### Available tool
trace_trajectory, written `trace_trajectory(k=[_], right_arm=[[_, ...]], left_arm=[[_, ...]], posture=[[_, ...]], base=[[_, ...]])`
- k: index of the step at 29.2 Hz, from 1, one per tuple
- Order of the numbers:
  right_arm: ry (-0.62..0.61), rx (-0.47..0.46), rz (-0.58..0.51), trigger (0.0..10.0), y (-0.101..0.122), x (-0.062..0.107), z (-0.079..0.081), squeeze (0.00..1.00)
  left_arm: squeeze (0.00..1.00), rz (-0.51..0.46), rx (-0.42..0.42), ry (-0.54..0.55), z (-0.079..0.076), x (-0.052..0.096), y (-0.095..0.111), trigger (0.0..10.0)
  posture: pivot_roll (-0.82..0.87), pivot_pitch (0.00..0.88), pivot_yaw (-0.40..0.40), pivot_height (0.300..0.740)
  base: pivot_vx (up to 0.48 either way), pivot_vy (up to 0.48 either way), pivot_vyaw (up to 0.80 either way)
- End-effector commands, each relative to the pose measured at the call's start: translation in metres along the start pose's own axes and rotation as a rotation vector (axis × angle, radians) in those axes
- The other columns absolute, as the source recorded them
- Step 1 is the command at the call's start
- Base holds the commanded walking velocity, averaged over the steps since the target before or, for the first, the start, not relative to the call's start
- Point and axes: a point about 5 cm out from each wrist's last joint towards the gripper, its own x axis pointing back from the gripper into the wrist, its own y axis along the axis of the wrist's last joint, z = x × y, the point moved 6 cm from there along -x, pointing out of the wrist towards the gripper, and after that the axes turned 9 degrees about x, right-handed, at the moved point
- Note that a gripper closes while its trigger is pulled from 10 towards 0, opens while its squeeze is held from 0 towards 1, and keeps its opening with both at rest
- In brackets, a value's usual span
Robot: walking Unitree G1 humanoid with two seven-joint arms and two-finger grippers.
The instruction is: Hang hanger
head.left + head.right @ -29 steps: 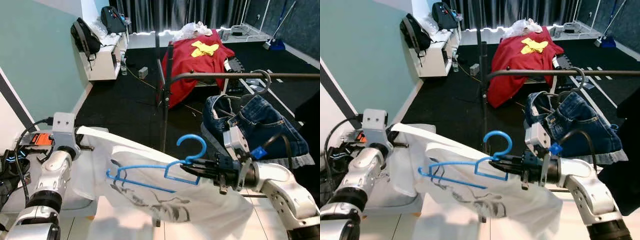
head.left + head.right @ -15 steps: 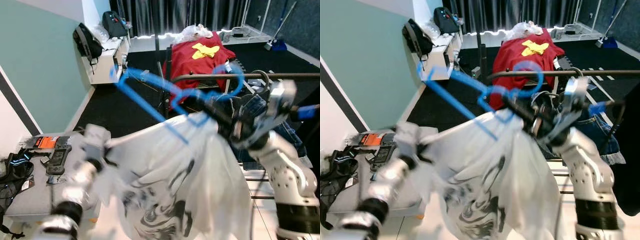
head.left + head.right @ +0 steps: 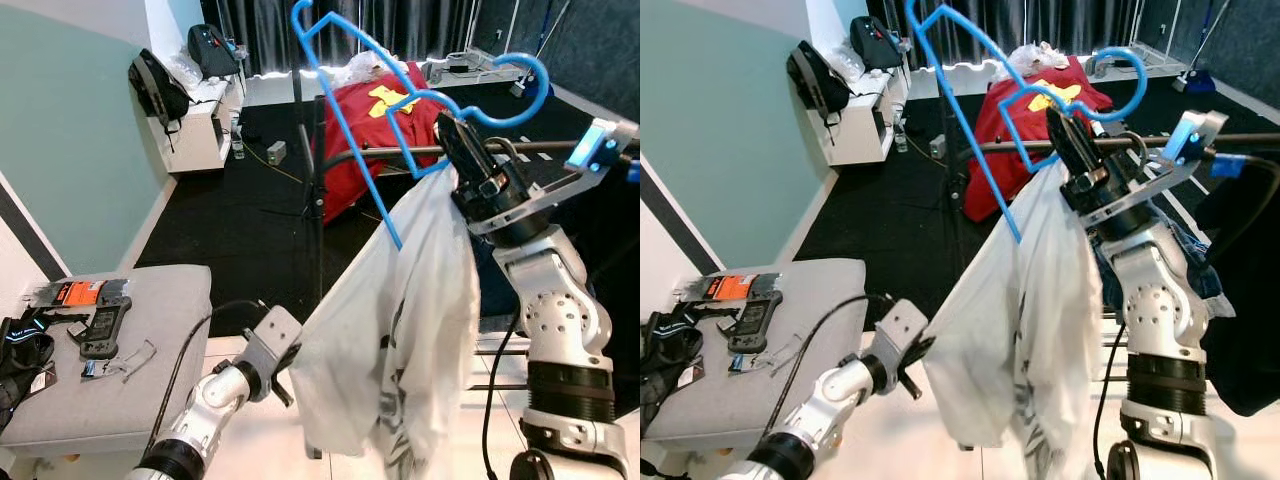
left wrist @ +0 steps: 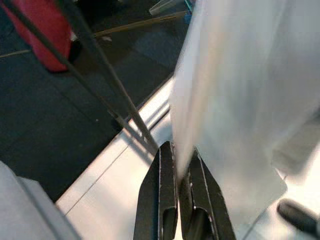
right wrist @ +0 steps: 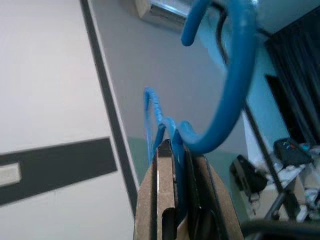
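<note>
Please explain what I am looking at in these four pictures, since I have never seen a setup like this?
This is a humanoid robot with two silver arms, each ending in a two-fingered black tool. The two wide pictures come from cameras on its head, looking forward and down; the two close ones come from cameras on its wrists. The right tool is raised high and grips a blue hanger carrying a white shirt, beside a dark clothes rail. The left tool, held low, pinches the shirt's lower edge. Further back, a red cloth is draped over furniture. A grey bench at the left holds small gadgets.
</note>
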Motion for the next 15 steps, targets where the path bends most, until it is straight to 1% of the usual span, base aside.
trace_trajectory(k=[1,3,4,6,7,8,9,10,11,12,14,15], right_arm=[[-0.026,0.026,-0.050,0.0,0.011,-0.004,-0.004,0.00],[-0.146,0.085,-0.110,0.0,0.029,-0.009,-0.024,0.00],[-0.188,0.108,-0.131,0.0,0.035,-0.010,-0.030,0.00],[-0.188,0.108,-0.131,0.0,0.035,-0.010,-0.030,0.00],[-0.246,0.137,-0.160,0.0,0.043,-0.010,-0.039,0.00],[-0.289,0.201,-0.185,0.0,0.053,-0.011,-0.045,0.00],[-0.289,0.201,-0.185,0.0,0.053,-0.011,-0.045,0.00],[-0.292,0.225,-0.207,0.0,0.060,-0.013,-0.044,0.00],[-0.292,0.225,-0.207,0.0,0.060,-0.013,-0.044,0.00],[-0.258,0.124,-0.230,0.0,0.062,-0.017,-0.039,0.00],[-0.258,0.124,-0.230,0.0,0.062,-0.017,-0.039,0.00],[-0.219,0.031,-0.228,0.0,0.059,-0.023,-0.032,0.00]], left_arm=[[0.00,0.053,-0.040,-0.019,0.001,0.007,-0.014,0.0],[0.00,0.131,-0.148,-0.073,-0.005,0.017,-0.033,0.0],[0.00,0.154,-0.175,-0.088,-0.006,0.020,-0.039,0.0],[0.00,0.154,-0.175,-0.088,-0.006,0.020,-0.039,0.0],[0.00,0.173,-0.179,-0.075,-0.004,0.023,-0.044,0.0],[0.00,0.195,-0.184,-0.057,0.000,0.027,-0.050,0.0],[0.00,0.195,-0.184,-0.057,0.000,0.027,-0.050,0.0],[0.00,0.208,-0.178,-0.035,0.003,0.029,-0.054,0.0],[0.00,0.208,-0.178,-0.035,0.003,0.029,-0.054,0.0],[0.00,0.215,-0.176,-0.023,0.005,0.030,-0.056,0.0],[0.00,0.215,-0.176,-0.023,0.005,0.030,-0.056,0.0],[0.00,0.217,-0.179,-0.015,0.006,0.031,-0.056,0.0]], posture=[[-0.07,0.004,0.047,0.740],[-0.07,0.005,0.046,0.740],[-0.07,0.004,0.046,0.740],[-0.07,0.004,0.046,0.740],[-0.06,0.006,0.046,0.740],[-0.06,0.009,0.043,0.740],[-0.06,0.009,0.043,0.740],[-0.06,0.009,0.043,0.740],[-0.06,0.009,0.043,0.740],[-0.06,0.011,0.041,0.740],[-0.06,0.011,0.041,0.740],[-0.06,0.014,0.040,0.740]], base=[[0.000,0.000,0.00],[0.000,0.000,0.00],[0.000,0.000,0.00],[0.000,0.000,0.00],[0.000,0.000,0.00],[0.000,0.000,0.00],[0.000,0.000,0.00],[0.000,0.000,0.00],[0.000,0.000,0.00],[0.000,0.000,0.00],[0.000,0.000,0.00],[0.000,0.000,0.00]])
